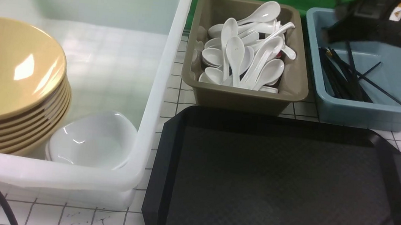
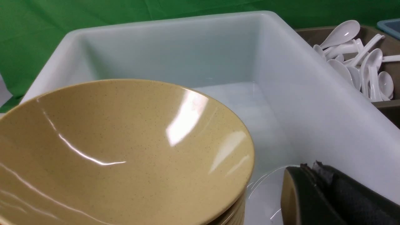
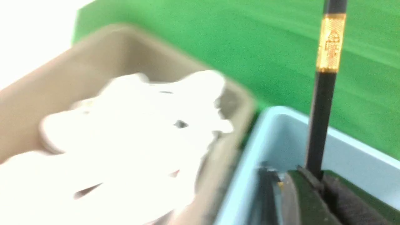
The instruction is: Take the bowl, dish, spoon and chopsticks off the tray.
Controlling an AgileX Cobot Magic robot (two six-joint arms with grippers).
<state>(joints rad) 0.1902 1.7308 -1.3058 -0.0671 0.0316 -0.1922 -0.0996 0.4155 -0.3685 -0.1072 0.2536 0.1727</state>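
Observation:
The black tray (image 1: 282,191) lies at the front right with nothing on it. Several yellow bowls (image 1: 3,65) are stacked in the white tub, with white dishes (image 1: 94,139) beside them. White spoons (image 1: 246,53) fill the grey-brown tub. My right gripper (image 3: 315,179) is shut on a black chopstick with a gold band (image 3: 322,109), held over the blue tub; it is blurred in the front view (image 1: 334,33). Only one stick shows between the fingers. My left gripper (image 2: 309,168) is shut and empty, beside the bowl stack (image 2: 125,150) at the white tub's front.
The white tub (image 1: 158,84) stands at the left, the grey-brown tub (image 1: 240,98) at the back middle, and the blue tub (image 1: 376,115) with several loose black chopsticks (image 1: 346,80) at the back right. A green backdrop stands behind. A cable crosses the tray's front right corner.

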